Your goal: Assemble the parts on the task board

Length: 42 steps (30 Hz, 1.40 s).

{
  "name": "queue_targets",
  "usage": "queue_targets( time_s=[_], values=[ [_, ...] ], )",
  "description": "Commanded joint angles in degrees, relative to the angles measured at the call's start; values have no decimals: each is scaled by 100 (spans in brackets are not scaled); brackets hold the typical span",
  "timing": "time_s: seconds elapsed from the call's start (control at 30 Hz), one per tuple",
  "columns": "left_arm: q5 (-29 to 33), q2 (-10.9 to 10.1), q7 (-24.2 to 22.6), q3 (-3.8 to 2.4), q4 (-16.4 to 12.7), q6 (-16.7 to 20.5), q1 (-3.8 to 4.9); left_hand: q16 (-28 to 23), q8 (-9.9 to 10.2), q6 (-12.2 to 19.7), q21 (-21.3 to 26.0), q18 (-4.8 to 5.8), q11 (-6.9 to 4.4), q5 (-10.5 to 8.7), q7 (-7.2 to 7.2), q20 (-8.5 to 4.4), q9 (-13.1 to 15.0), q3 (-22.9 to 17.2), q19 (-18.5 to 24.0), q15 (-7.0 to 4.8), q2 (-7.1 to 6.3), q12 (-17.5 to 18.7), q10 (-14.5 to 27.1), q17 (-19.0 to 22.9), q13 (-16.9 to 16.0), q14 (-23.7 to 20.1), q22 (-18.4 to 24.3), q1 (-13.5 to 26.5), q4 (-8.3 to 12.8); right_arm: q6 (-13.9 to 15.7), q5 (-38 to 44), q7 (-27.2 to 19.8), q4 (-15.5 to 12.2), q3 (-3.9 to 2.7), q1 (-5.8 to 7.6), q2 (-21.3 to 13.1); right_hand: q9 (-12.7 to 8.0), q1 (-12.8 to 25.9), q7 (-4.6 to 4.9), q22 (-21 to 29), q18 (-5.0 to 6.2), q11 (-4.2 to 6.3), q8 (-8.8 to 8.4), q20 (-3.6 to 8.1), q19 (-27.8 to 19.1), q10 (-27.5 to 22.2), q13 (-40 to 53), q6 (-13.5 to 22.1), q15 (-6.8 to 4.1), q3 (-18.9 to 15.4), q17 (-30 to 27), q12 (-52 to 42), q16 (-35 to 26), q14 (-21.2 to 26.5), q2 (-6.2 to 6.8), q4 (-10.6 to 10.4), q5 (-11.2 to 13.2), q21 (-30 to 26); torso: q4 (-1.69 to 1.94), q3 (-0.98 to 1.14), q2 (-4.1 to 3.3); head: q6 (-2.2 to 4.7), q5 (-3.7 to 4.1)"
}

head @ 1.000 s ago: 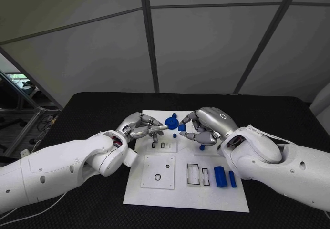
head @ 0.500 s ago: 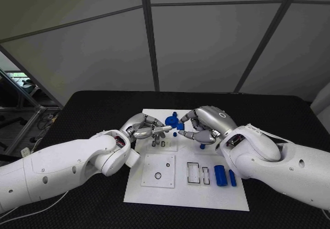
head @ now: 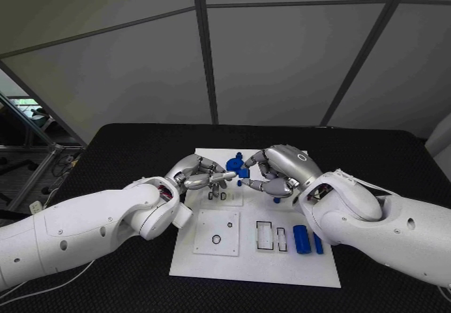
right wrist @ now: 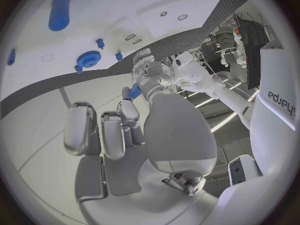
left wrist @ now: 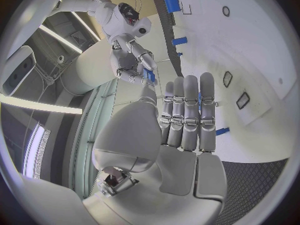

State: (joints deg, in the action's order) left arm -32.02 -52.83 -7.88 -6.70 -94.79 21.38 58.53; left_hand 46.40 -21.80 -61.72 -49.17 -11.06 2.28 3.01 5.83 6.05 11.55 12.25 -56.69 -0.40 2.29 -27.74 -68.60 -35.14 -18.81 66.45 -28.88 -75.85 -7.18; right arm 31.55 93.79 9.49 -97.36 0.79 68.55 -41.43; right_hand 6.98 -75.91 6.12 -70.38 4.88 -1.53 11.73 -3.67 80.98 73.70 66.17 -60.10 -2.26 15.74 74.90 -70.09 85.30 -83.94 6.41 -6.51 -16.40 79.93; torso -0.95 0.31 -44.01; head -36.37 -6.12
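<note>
We hold one small blue plastic part (head: 245, 173) pinched between both silver hands, left (head: 200, 175) and right (head: 280, 171), above the white task board (head: 253, 261), apparently to regrip it.

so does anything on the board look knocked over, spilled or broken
Nothing stands out. The white board lies flat on the table, two blue cylinders rest side by side near its right edge, and the left hand and right hand meet over the far end around a small blue part.
</note>
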Motion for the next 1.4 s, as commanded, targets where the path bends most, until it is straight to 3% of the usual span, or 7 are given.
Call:
queue_targets(
  time_s=[0.03,1.4],
  values=[
    [-51,20,32,-3,-3,-57,6,21,-33,47,-26,71,3,-17,-10,4,5,10,44,-1,3,-26,54,2,-5,-43,-6,-76,15,28,33,-61,-20,-2,6,27,7,16,-11,6,-101,21,38,20,12,5,-6,-15,-48,20,683,17,-32,-428,-1,-15,-38,14,-3,2,-3,-3,1],
    [-52,34,62,-5,20,-50,7,95,-140,84,-84,69,-20,-15,-37,-8,74,9,77,-17,104,-76,93,18,-59,-58,-82,-278,84,-3,36,-63,-45,-3,4,125,12,21,-8,1,-102,18,41,20,14,11,5,-20,-46,21,679,11,-36,-427,0,-20,-40,16,2,-4,-3,-30,-15]
  ],
)
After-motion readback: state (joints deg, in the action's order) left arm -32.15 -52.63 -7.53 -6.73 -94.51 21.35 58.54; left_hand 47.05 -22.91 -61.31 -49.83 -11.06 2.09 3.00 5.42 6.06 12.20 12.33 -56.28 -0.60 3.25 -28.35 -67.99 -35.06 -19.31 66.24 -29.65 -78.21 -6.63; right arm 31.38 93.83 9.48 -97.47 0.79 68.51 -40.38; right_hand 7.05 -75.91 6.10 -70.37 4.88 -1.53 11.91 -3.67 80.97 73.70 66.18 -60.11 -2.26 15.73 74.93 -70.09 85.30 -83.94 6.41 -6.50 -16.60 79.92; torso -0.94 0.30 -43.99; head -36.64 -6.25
